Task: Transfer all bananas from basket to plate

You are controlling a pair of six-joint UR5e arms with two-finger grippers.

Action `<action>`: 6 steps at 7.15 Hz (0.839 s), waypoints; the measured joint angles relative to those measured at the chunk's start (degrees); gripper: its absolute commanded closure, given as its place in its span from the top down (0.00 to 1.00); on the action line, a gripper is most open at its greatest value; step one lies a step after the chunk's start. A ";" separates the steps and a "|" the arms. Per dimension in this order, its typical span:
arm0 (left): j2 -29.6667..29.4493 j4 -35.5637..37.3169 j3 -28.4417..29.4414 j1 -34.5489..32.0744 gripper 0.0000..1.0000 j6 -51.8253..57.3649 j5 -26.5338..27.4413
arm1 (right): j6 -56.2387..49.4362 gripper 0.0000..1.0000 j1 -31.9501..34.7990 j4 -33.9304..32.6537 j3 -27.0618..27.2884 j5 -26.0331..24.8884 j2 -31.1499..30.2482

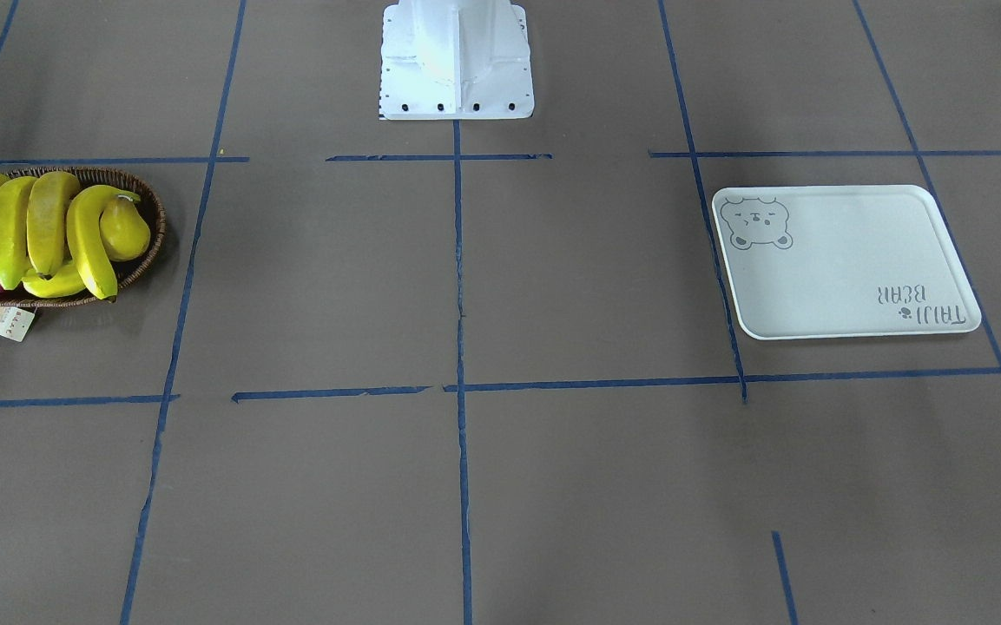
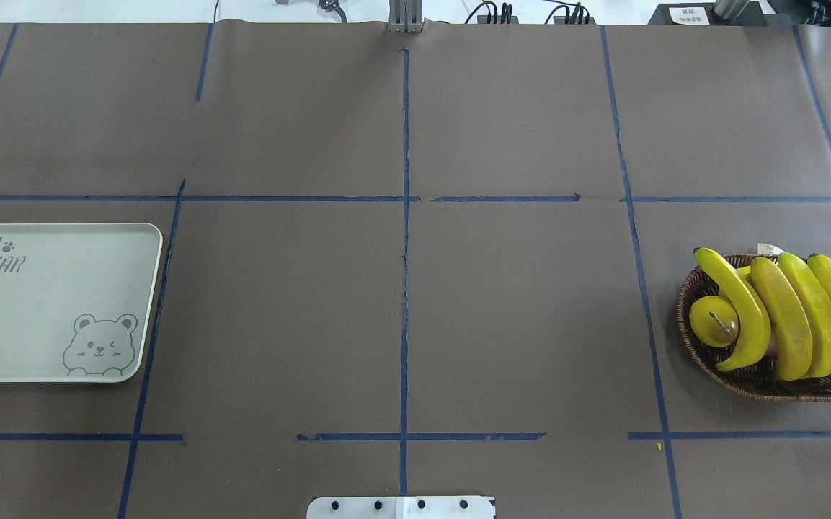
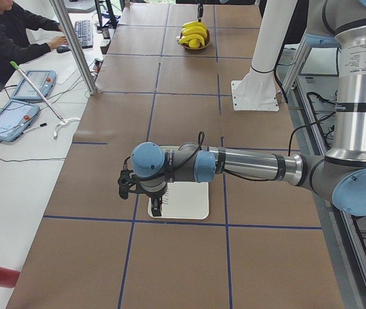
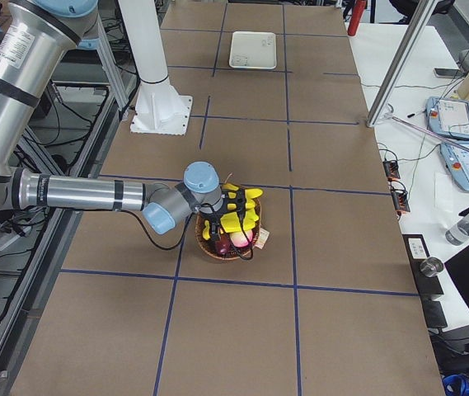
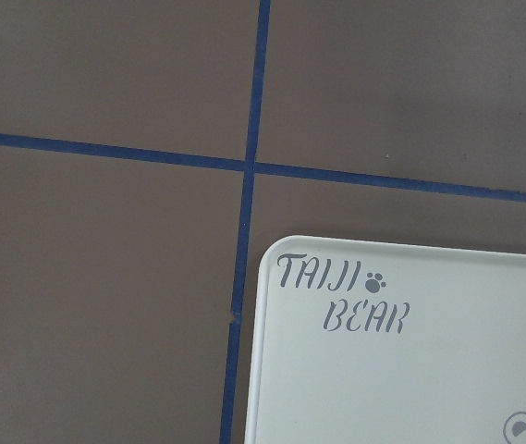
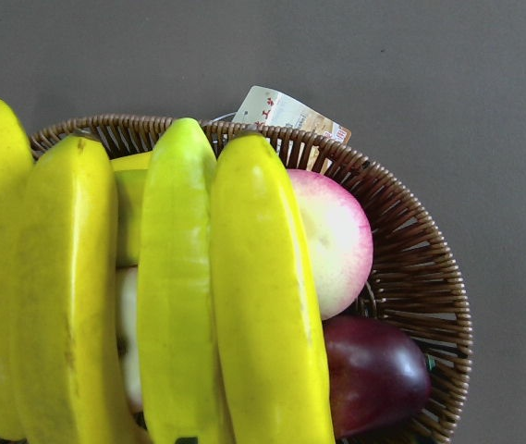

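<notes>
Several yellow bananas (image 1: 49, 221) (image 2: 790, 324) (image 6: 263, 296) lie side by side across the dark wicker basket (image 1: 149, 204) (image 2: 690, 342) (image 6: 420, 277) at the table's right end. The white bear plate (image 1: 847, 269) (image 2: 40, 310) (image 5: 410, 370) lies bare at the left end. My right gripper (image 4: 218, 224) hangs just above the bananas; only a black sliver of it shows at the edge of the overhead view, and I cannot tell its state. My left gripper (image 3: 155, 206) points down over the plate's outer edge (image 3: 189, 205); I cannot tell whether it is open or shut.
A yellow pear (image 1: 124, 227), a pink-white peach (image 6: 332, 240) and a dark purple fruit (image 6: 373, 370) share the basket. A paper tag (image 1: 7, 322) hangs off its rim. The white robot base (image 1: 457, 61) stands mid-table. A person (image 3: 9, 32) sits at a side desk.
</notes>
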 measured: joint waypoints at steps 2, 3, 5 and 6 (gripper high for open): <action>0.00 0.00 -0.19 0.00 1.00 0.00 -0.06 | -0.17 0.75 -0.81 -0.06 -1.60 -0.20 1.71; 0.00 0.00 -0.28 0.00 1.00 0.00 -0.08 | -0.24 0.70 -1.11 -0.07 -2.08 -0.20 2.27; 0.00 0.00 -0.35 0.00 1.00 -0.02 -0.09 | -0.34 0.50 -1.32 -0.07 -2.37 -0.15 2.57; 0.00 0.00 -0.49 0.00 1.00 -0.06 -0.09 | -0.40 0.29 -1.38 -0.07 -2.40 -0.14 2.60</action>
